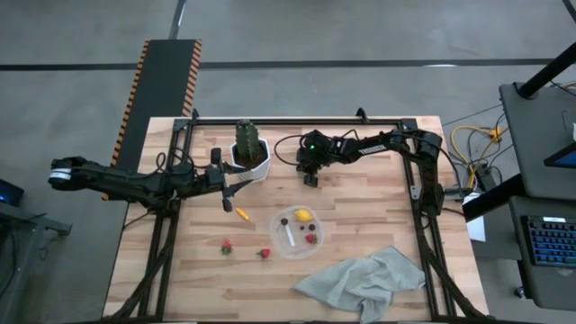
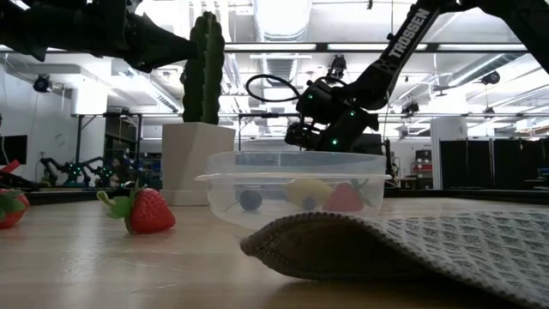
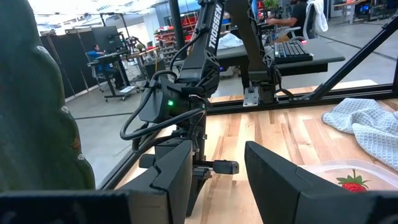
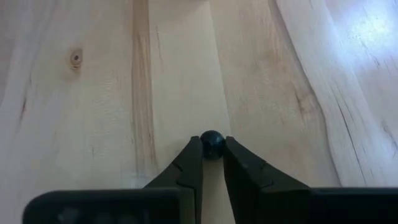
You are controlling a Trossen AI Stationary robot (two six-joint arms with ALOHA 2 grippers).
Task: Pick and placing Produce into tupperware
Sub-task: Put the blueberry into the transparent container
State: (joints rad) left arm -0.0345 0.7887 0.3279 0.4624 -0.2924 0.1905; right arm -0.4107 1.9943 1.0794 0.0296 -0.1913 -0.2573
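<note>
In the overhead picture we see, at the left of the frame, the left arm reaching in across the tabletop [image 1: 360,171], its left pincer [image 1: 236,190] ending just below the green cactus [image 1: 246,137] in its white pot [image 1: 255,166]. In its wrist picture the fingers [image 3: 171,171] stand wide apart with nothing between them.

Just below that pincer, left of centre, lies an orange carrot piece [image 1: 242,214]. Lower still, two red strawberries [image 1: 226,246] rest on the bare wood, one left of the other, both outside the container; the level view shows one of them [image 2: 149,210] in front of the pot.

At the centre of the overhead frame sits the clear tupperware [image 1: 281,243], below the cactus and to its right. Inside it we make out a yellow lemon [image 1: 304,215], a red strawberry [image 1: 311,238], three dark berries [image 1: 285,221] and a white mark. The level view shows the same three kinds of pieces through the clear wall.

Above the tupperware, at upper centre, the right arm comes in from the right edge of the tabletop and its right pincer [image 1: 310,178] points down at the wood, well apart from the container. Its wrist picture shows the dark fingers [image 4: 189,163] drawn narrow on a small dark round berry [image 4: 211,144], which sits pinched between the tips, low over the boards.

At the lower right of the overhead frame a grey-green cloth [image 1: 369,281] lies crumpled, just beside the tupperware's lower right.
</note>
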